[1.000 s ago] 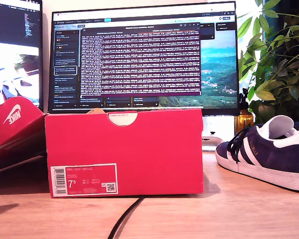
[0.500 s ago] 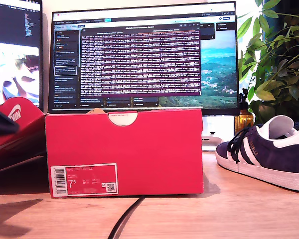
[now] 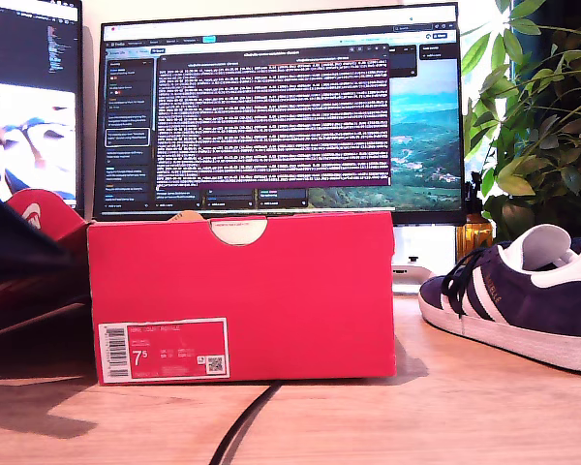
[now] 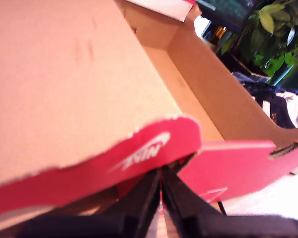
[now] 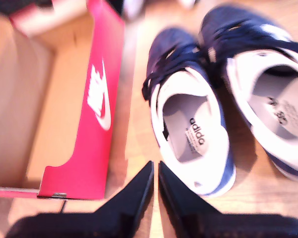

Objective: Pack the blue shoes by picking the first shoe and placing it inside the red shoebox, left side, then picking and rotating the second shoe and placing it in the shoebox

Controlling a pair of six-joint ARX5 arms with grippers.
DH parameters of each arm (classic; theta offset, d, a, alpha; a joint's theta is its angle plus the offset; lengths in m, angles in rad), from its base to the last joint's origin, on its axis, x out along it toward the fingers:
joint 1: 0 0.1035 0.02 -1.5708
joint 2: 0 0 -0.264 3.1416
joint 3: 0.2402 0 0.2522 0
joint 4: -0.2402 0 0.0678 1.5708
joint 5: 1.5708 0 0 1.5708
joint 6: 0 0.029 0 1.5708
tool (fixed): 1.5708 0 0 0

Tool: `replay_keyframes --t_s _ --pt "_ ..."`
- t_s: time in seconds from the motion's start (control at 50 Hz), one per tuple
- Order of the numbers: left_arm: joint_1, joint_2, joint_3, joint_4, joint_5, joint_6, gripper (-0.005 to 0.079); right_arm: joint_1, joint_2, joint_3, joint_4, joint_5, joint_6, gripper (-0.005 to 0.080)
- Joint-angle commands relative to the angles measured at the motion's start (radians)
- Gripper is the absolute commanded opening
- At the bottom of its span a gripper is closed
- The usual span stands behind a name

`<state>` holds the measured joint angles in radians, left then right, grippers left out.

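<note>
The navy suede shoes look light, with soft uppers and stiff soles; take the heel collar. Fingers of my second gripper and first gripper are together, holding nothing

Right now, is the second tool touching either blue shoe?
Apart. The second wrist view shows my second tool closed, with bare wood between its tips and the nearer blue shoe.

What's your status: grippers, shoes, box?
Both grippers shut, empty. First by lid flap. Second above both shoes on table beside box. Box interior looks empty.
</note>
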<state>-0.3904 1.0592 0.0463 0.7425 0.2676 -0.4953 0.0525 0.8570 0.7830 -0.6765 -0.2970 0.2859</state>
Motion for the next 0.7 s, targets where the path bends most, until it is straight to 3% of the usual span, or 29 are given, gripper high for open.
replay_keyframes --t_s 0.0,0.24,0.34,0.5,0.68 --pt "-0.003 0.021 -0.006 0.031 0.001 -0.002 -0.0020 0.017 0.091 0.042 -0.029 0.000 -0.039 -0.0010" --pt "-0.004 0.078 -0.005 0.091 0.000 -0.002 -0.0020 0.080 0.331 0.225 -0.134 0.036 -0.126 0.0011" --pt "-0.004 0.095 -0.003 0.132 0.000 -0.001 -0.0020 0.100 0.388 0.270 -0.153 0.055 -0.145 0.0084" --pt "-0.005 0.129 0.007 0.179 0.000 -0.002 -0.0020 0.127 0.446 0.293 -0.154 0.079 -0.165 0.0272" --pt "-0.005 0.165 0.020 0.208 0.002 -0.002 -0.0020 0.144 0.478 0.293 -0.156 0.112 -0.219 0.0295"
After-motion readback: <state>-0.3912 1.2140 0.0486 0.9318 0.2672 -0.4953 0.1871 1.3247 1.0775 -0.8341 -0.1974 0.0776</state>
